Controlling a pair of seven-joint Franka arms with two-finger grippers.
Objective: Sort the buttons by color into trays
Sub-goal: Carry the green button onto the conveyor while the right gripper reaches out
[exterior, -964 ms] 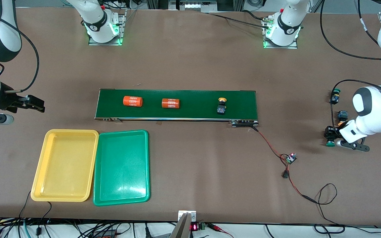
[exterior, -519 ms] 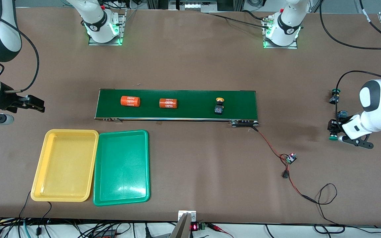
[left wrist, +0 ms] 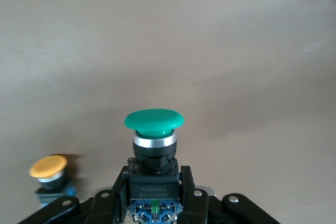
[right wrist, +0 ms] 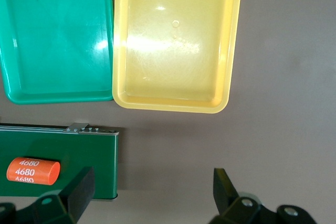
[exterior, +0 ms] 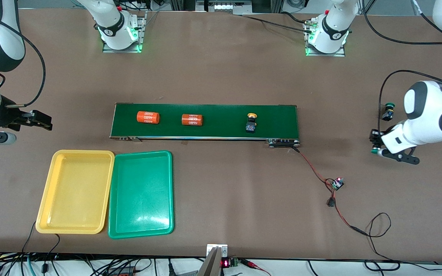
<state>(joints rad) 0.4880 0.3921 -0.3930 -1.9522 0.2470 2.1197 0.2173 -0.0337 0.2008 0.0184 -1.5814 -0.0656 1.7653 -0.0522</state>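
My left gripper [exterior: 375, 142] [left wrist: 155, 184] is shut on the black-and-blue body of a green-capped button [exterior: 376, 151] [left wrist: 154, 120], over the table between the conveyor and the left arm's end. A yellow-capped button [left wrist: 48, 167] stands on the table close by. Another green-capped button [exterior: 388, 110] stands at that end. A second yellow-capped button [exterior: 251, 122] rides on the dark-green conveyor belt [exterior: 278, 115]. The yellow tray [exterior: 76, 155] [right wrist: 173, 100] and the green tray [exterior: 141, 230] [right wrist: 52, 95] lie side by side, nearer the front camera than the belt. My right gripper [exterior: 40, 120] [right wrist: 152, 184] waits open past the belt's end.
Two orange cylinders [exterior: 147, 117] [exterior: 192, 119] with white print lie on the belt; one orange cylinder [right wrist: 32, 170] shows in the right wrist view. A small circuit board [exterior: 337, 183] with red and black wires lies between the belt and the front edge.
My left gripper has carried the green-capped button up and toward the conveyor. The cylinders and the yellow-capped button on the belt have drifted toward the right arm's end. The right arm has not moved.
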